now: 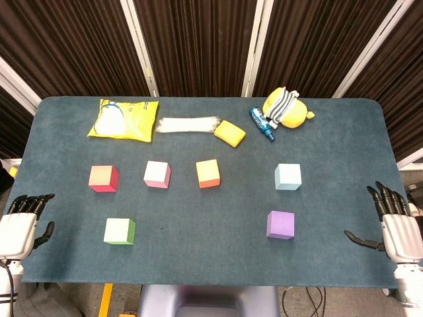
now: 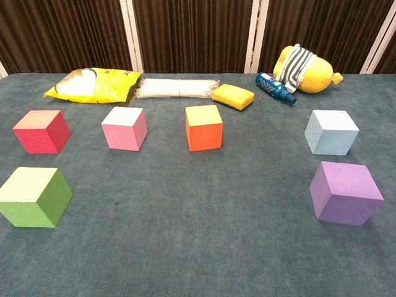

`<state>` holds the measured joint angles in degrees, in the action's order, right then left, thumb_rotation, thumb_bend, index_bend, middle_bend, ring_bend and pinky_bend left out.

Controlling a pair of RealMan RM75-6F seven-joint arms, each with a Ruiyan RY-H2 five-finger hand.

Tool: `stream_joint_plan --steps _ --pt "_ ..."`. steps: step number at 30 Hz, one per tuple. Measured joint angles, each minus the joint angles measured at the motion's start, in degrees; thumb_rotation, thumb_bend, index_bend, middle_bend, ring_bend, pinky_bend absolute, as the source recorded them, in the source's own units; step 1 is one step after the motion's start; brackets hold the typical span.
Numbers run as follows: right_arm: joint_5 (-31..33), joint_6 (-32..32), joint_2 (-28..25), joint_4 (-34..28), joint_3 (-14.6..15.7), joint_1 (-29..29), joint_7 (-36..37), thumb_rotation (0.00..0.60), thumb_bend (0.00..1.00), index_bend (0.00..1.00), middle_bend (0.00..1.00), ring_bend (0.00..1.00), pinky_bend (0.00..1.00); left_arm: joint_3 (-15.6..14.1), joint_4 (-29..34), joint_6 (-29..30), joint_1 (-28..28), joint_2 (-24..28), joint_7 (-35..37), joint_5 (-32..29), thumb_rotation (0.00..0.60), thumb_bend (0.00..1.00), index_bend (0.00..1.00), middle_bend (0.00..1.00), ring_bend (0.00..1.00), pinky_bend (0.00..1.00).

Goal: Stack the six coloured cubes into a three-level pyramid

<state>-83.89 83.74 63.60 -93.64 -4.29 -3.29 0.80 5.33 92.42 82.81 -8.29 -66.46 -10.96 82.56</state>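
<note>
Six cubes lie apart on the blue table (image 1: 211,218), none stacked. In a row stand the red cube (image 1: 104,178) (image 2: 41,131), pink cube (image 1: 157,174) (image 2: 124,128), orange cube (image 1: 207,174) (image 2: 203,127) and light blue cube (image 1: 288,177) (image 2: 331,132). Nearer me sit the green cube (image 1: 119,231) (image 2: 34,197) and purple cube (image 1: 281,224) (image 2: 344,193). My left hand (image 1: 23,223) rests at the table's left edge, fingers spread, holding nothing. My right hand (image 1: 391,223) hangs at the right edge, likewise open. The chest view shows neither hand.
Along the far side lie a yellow bag (image 1: 124,119) (image 2: 93,84), a clear white packet (image 1: 189,125) (image 2: 178,88), a yellow sponge (image 1: 229,133) (image 2: 233,96), a blue bottle (image 1: 260,122) (image 2: 276,88) and a yellow plush toy (image 1: 287,108) (image 2: 305,62).
</note>
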Motion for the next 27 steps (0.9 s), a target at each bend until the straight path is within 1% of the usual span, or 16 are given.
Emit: stream_joint_plan --steps 10,16,21,27 --pt "-1.0 1.9 -0.6 -0.3 0.4 1.0 1.3 0.391 0.02 0.00 0.04 0.00 0.17 -0.5 0.0 2.0 0.9 0.1 0.9 0.8 0.600 0.41 0.22 0.26 0.22 0.16" --pt "-2.4 4.4 -1.9 -0.4 0.6 2.0 3.1 0.390 0.02 0.00 0.04 0.00 0.17 0.1 0.5 2.6 0.3 1.0 3.8 2.3 0.600 0.41 0.23 0.26 0.22 0.17" --pt "-3.5 6.1 -3.4 -0.7 0.3 2.5 4.3 0.390 0.02 0.00 0.04 0.00 0.17 1.7 1.4 -1.0 -3.7 2.6 7.1 3.6 0.600 0.41 0.26 0.26 0.22 0.19" --pt "-4.5 6.7 -4.3 -1.4 0.1 2.5 4.4 0.390 0.02 0.00 0.04 0.00 0.17 4.2 2.2 -9.1 -10.3 4.0 9.8 3.8 0.600 0.41 0.26 0.26 0.22 0.19"
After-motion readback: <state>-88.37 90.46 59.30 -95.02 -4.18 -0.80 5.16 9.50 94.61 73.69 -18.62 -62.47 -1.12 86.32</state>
